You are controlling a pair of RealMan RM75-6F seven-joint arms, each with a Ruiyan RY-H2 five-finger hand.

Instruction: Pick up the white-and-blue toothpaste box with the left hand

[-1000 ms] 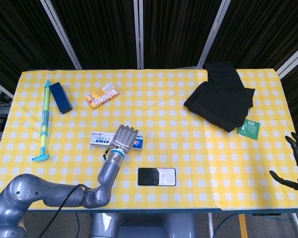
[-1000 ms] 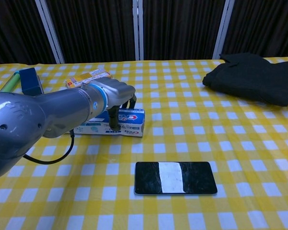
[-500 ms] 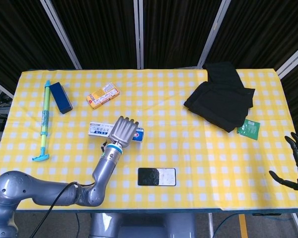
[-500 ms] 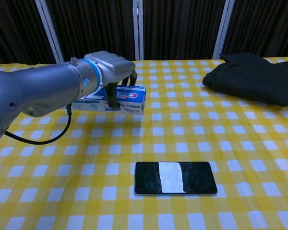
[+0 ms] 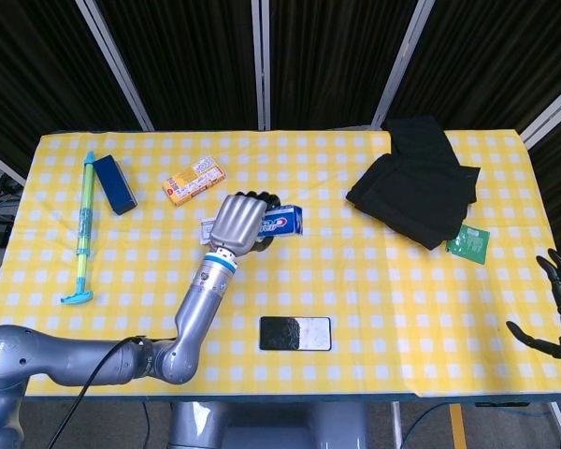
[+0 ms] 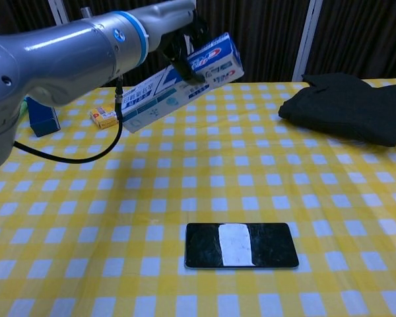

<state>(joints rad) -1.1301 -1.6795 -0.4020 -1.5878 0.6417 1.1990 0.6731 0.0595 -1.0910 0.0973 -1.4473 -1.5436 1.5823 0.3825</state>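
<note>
My left hand (image 5: 237, 221) grips the white-and-blue toothpaste box (image 5: 285, 222) and holds it in the air above the yellow checked table (image 5: 355, 271). In the chest view the box (image 6: 185, 82) is tilted, its right end higher, with the hand (image 6: 175, 23) wrapped over its upper part. The box's left end pokes out on the other side of the hand in the head view. My right hand (image 5: 556, 304) hangs at the table's right edge, fingers spread, holding nothing.
A black phone (image 5: 294, 333) lies near the front edge. A yellow box (image 5: 194, 180), a dark blue box (image 5: 114, 184) and a green-blue stick toy (image 5: 82, 229) sit at the back left. Black cloth (image 5: 416, 182) and a green packet (image 5: 468, 243) lie at the right.
The left hand has lifted the toothpaste box off the table, raising it well above the cloth and tilting it. The right hand has not moved.
</note>
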